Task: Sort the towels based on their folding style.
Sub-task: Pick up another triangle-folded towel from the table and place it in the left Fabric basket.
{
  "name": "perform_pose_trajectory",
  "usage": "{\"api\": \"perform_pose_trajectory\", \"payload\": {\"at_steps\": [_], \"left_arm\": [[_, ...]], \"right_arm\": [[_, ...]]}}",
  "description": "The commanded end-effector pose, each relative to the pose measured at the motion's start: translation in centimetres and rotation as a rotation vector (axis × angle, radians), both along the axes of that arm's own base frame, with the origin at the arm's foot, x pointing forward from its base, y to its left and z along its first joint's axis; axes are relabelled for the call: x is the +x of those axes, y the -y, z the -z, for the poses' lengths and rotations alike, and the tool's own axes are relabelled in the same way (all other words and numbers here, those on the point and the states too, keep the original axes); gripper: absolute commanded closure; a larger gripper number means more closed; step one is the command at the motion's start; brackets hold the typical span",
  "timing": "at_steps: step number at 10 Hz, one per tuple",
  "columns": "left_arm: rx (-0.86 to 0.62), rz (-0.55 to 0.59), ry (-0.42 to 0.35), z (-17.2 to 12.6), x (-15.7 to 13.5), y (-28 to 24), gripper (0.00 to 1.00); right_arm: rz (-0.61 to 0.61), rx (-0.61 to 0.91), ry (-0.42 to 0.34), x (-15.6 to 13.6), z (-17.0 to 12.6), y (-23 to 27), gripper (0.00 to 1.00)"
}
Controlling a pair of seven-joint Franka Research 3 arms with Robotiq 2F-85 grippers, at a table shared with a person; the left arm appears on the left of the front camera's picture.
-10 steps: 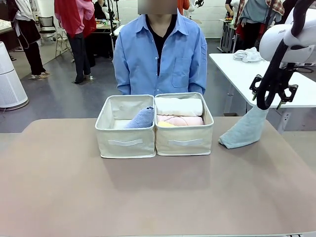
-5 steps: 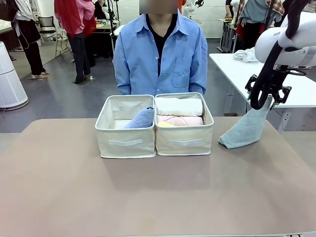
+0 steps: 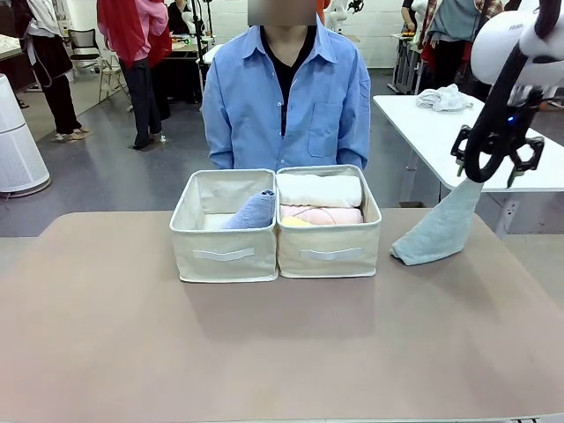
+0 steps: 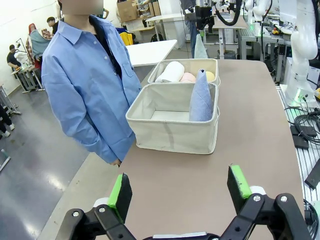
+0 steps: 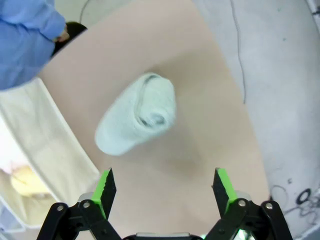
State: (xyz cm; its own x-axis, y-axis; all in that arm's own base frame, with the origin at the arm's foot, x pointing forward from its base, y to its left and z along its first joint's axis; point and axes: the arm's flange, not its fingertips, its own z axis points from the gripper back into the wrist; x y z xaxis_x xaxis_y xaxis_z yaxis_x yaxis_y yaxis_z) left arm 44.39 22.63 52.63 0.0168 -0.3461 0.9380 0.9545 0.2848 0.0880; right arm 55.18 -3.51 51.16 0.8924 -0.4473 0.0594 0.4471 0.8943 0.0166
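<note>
Right gripper (image 5: 164,186) hangs over the grey-green cone towel (image 5: 136,114), jaws spread as wide as they go and nothing between them. The green pads (image 5: 106,186) frame only bare table (image 5: 205,125). The cone stands outside both bins and is seen end-on, ahead of the fingertips and off toward the left-hand pad, not centred in the gap.

Left gripper (image 4: 180,187) is just as wide open and empty, high over the table, with the bins well ahead of its fingers. In the nearer bin (image 4: 165,132) the lavender-blue cone towel (image 4: 201,97) stands upright. The farther bin (image 4: 181,61) holds the white roll (image 4: 170,72), pink roll (image 4: 188,77) and yellow roll (image 4: 210,76).

My read: this is the pick of the one loose towel. The right fingers need to slide across until the cone sits between the pads, drop, close on its upper half, then carry it to the lavender cone's bin. Terry is soft — pinch too near the point and the shape may collapse.
</note>
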Motion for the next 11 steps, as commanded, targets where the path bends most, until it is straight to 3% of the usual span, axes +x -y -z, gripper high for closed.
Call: {"api": "perform_pose_trajectory", "payload": {"at_steps": [1,2,3,4,5,6,7,10,11], "left_arm": [[0.009,0.004,0.005,0.0,-0.3,-0.1,0.0],[0.009,0.004,0.005,0.0,-0.3,-0.1,0.0],[0.009,0.004,0.005,0.0,-0.3,-0.1,0.0],[0.009,0.004,0.005,0.0,-0.3,-0.1,0.0],[0.009,0.004,0.005,0.0,-0.3,-0.1,0.0],[0.009,0.004,0.005,0.0,-0.3,-0.1,0.0],[0.009,0.004,0.005,0.0,-0.3,-0.1,0.0],[0.009,0.004,0.005,0.0,-0.3,-0.1,0.0],[0.009,0.004,0.005,0.0,-0.3,-0.1,0.0]], "right_arm": [[-0.242,-0.087,-0.014,-1.1,-2.8,1.0,0.0],[-0.582,-0.144,-0.028,-2.1,-3.7,1.4,0.0],[-0.904,-0.077,-0.03,-2.4,-4.0,1.9,0.0],[-1.147,0.071,-0.073,-2.2,-3.7,2.2,0.0],[-1.314,0.192,-0.085,-2.2,-3.5,2.5,0.0],[-1.407,0.308,-0.099,-1.8,-3.5,3.1,0.0],[-0.743,-0.024,-0.012,-2.6,-4.3,1.0,0.0],[-0.743,-0.024,-0.012,-2.6,-4.3,1.0,0.0],[-0.805,0.009,0.002,-2.5,-4.0,1.7,0.0]]}}
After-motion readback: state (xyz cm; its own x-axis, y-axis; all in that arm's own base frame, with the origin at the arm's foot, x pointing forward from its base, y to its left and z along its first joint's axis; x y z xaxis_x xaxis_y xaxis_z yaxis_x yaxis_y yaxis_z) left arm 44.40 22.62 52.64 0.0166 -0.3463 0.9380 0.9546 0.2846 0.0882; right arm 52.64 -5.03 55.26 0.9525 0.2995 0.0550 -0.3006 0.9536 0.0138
